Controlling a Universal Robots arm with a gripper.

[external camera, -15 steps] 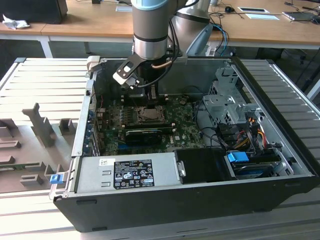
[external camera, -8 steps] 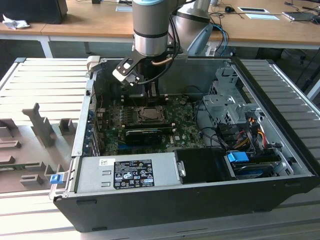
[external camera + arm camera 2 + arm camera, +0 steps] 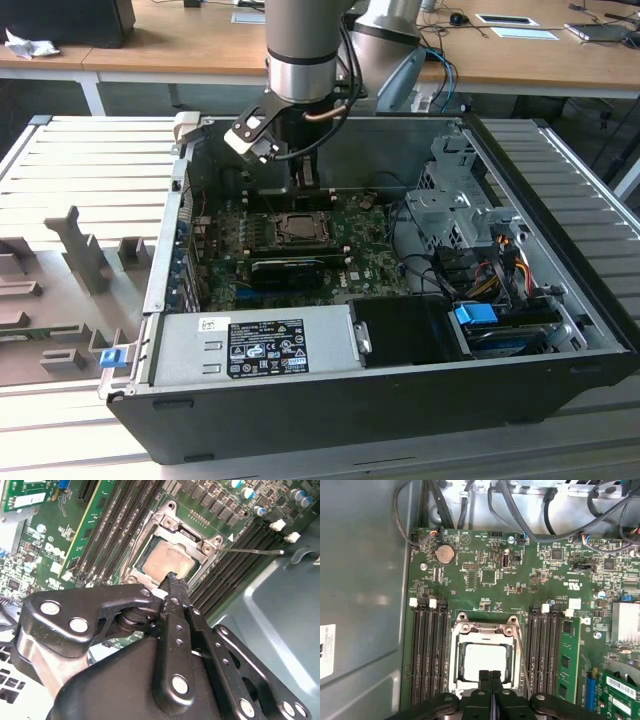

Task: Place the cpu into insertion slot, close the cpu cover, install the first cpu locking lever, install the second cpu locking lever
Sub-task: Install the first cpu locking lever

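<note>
Ribbed metal table (image 3: 80, 160) bears an open computer case (image 3: 400, 400). In the insertion slot (image 3: 451, 647) the cpu (image 3: 482, 662) lies under the lowered cpu cover (image 3: 482, 628). Gripper (image 3: 490, 676) hovers above, jaws together, empty. Locking lever (image 3: 522, 660) judged thin, springy, slippery; best hooked near its end.

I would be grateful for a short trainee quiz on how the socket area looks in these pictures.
1. True or false: the cpu shows through the window of the cpu cover.
2. The gripper has its fingers: A spread wide; B shut together, holding nothing; C shut on a cable.
3. Fill in: long black memory slots run along the cpu cover on ___ sides.
Key: 1 true; 2 B; 3 both.
</note>
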